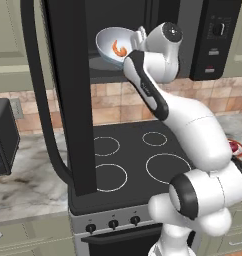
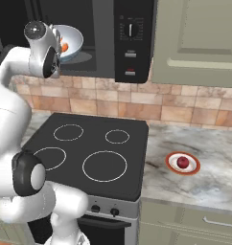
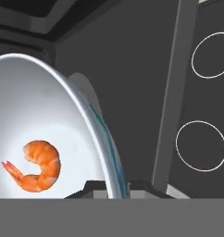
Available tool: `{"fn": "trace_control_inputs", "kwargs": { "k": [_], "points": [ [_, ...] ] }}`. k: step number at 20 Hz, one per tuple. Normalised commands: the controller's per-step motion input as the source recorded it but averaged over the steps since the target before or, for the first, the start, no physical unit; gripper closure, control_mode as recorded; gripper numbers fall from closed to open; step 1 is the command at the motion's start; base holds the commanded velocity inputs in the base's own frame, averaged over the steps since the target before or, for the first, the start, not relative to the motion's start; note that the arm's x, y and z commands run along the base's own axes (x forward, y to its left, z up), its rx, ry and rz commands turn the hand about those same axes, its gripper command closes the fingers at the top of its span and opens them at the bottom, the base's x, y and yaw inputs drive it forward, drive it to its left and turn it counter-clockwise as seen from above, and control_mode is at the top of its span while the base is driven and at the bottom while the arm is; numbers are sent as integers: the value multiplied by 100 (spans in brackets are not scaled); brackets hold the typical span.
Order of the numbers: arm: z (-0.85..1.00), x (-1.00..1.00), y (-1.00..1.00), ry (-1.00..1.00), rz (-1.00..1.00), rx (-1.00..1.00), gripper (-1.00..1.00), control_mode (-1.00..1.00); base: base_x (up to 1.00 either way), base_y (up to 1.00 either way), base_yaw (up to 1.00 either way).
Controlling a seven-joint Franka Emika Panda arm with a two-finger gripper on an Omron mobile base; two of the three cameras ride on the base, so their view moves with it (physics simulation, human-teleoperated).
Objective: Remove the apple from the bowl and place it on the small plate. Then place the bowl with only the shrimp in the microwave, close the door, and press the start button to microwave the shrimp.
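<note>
One shrimp (image 3: 37, 166) is lying alone in the bowl (image 1: 110, 45), which is hanging tilted at the mouth of the microwave (image 2: 96, 28), up above the stove. The fingers (image 1: 135, 42) are gripping the bowl by its rim; in the hand view the rim is running down between the two tips, so they are closed on it. The door (image 1: 68, 95) is standing wide open, swung out to the left over the stove, with its long curved handle (image 1: 40, 95) hanging down along its outer edge; it is crowding the left side of the bowl. The panel with a dial (image 2: 131, 29) and buttons is sitting to the right of the opening.

The apple (image 2: 183, 162) is resting on the plate (image 2: 172, 167), well apart from the bowl, on the marbled table (image 2: 209, 158) right of the stove. The black stove (image 2: 89, 158) with four ring burners is lying directly below, its knobs (image 1: 113, 224) along the front. A small black appliance (image 1: 4, 135) is sitting on the table to the left. Tan brick tiling (image 2: 185, 107) is running along the wall, and pale green cabinets (image 2: 199, 40) are hanging beside the microwave.
</note>
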Motion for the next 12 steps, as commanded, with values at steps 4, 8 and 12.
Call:
{"fn": "trace_control_inputs", "kwargs": {
  "k": [4, 8, 12],
  "points": [
    [-20, 83, 10, 7, 0, 0, 100, -100, 0, 0, 0],
    [-29, 40, 24, 11, 1, -1, 100, -100, 0, 0, 0],
    [-29, 1, 22, 19, 2, -1, -100, -100, 0, 0, 0]
  ]
}}
